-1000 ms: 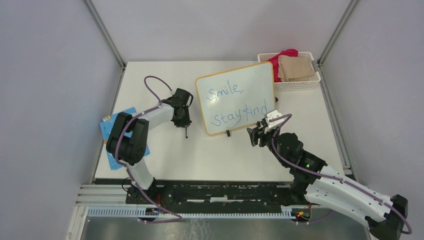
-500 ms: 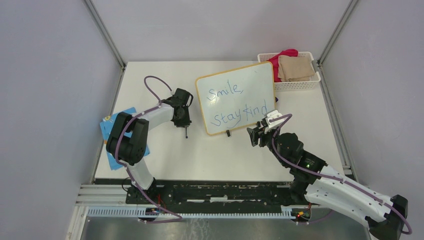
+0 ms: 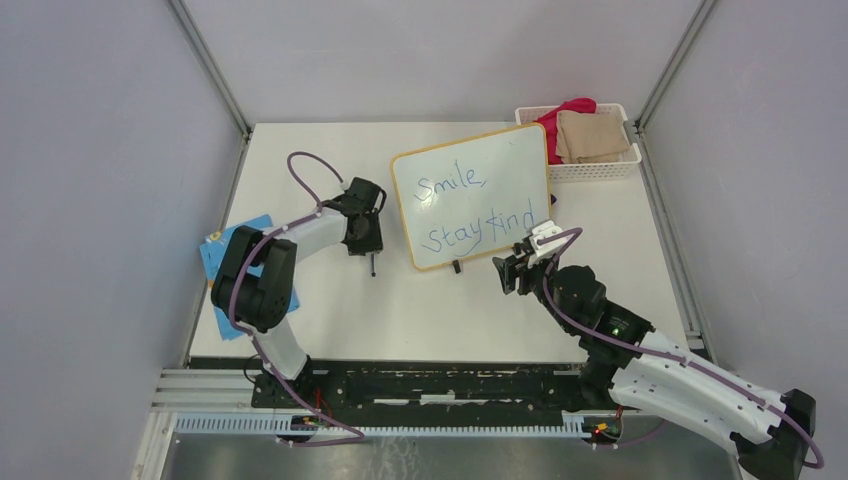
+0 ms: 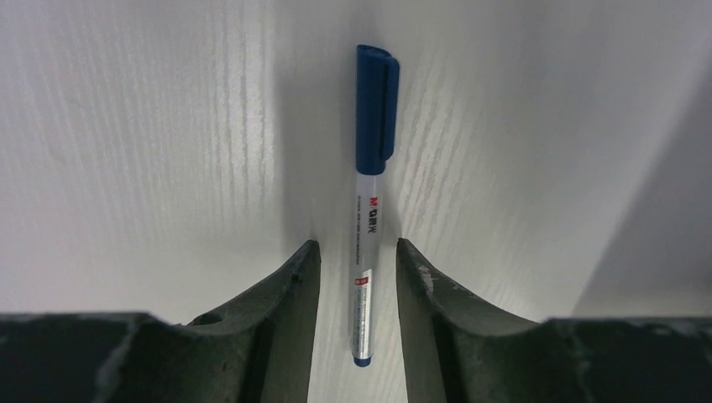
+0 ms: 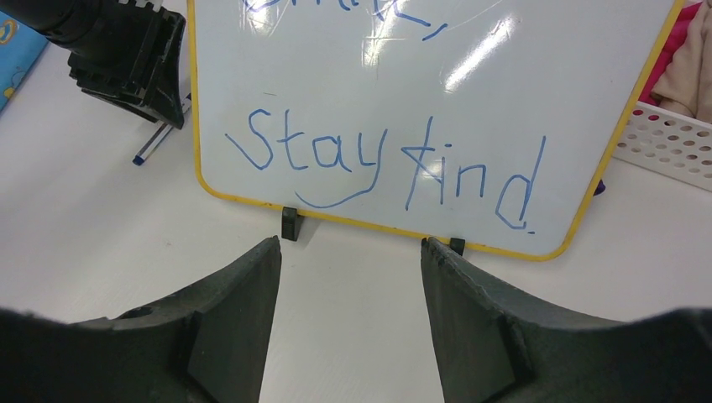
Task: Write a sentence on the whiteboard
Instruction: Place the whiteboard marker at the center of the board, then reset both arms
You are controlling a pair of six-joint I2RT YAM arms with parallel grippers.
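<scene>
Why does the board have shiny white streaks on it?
Right wrist view: light reflects off the glossy whiteboard, leaving bright glare streaks near its top. Top external view: no glare, and the sentence reads clearly. Left wrist view: the marker is sharp, and a grey shadow darkens the right side.

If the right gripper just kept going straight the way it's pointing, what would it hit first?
Probably the whiteboard, near its bottom edge between the two black feet. The right gripper faces it with only table between, though height is hard to judge.
</scene>
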